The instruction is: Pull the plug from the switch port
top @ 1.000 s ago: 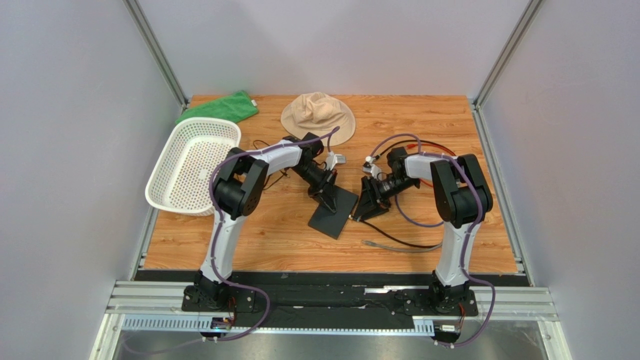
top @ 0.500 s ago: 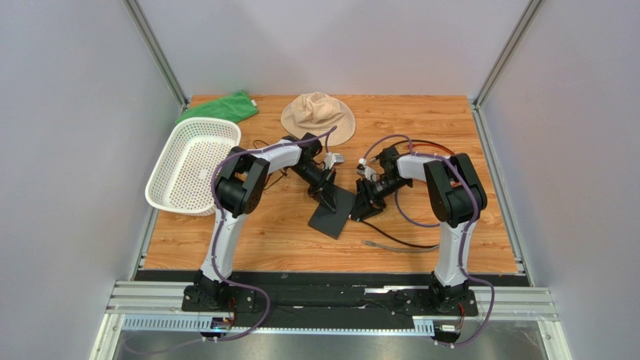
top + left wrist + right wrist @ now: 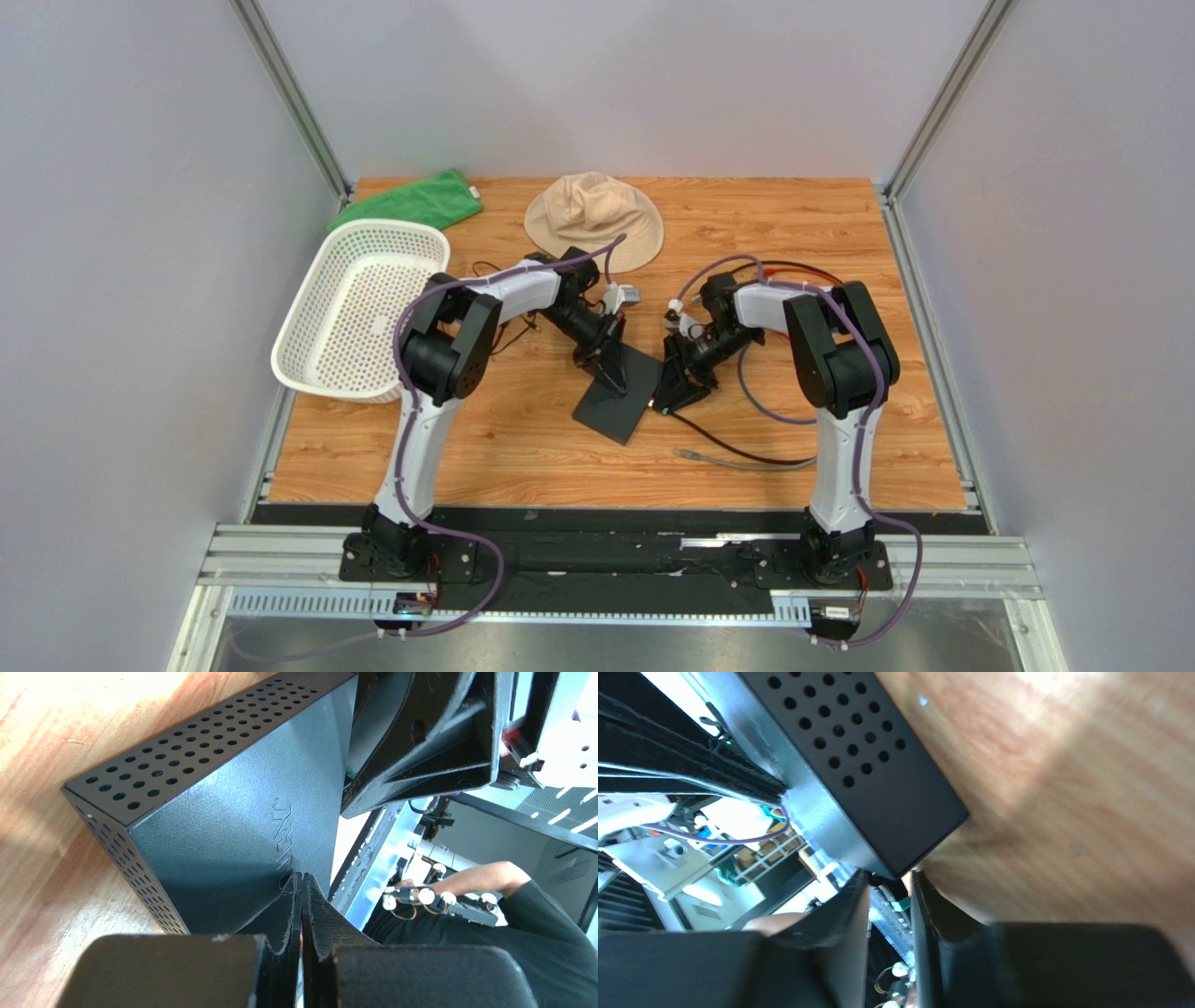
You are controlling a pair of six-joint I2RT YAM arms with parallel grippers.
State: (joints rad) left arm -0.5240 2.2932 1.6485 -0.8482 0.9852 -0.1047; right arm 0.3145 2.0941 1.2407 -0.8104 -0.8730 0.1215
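Left gripper (image 3: 302,882): jaws fully closed, pads flat against each other. Nothing held. The tips bear down on the flat top face of the switch (image 3: 231,833), just beside its embossed lettering.

Right gripper (image 3: 889,880): jaws a narrow gap apart, tips at one corner of the switch, next to its perforated side wall. Whether anything sits pinched between them cannot be told.

The switch lies flat, directly under the left tips and just ahead of the right tips, so the two grippers meet over it from opposite sides.

Surface is a wood-grain table (image 3: 786,224). A loose grey cable (image 3: 737,451) lies nearside of the right gripper. A white perforated basket (image 3: 368,301) sits well left of the left gripper. A beige hat (image 3: 593,217) lies beyond both grippers, and a green cloth (image 3: 410,200) at the far left corner. Plain grey walls (image 3: 140,280) enclose three sides.
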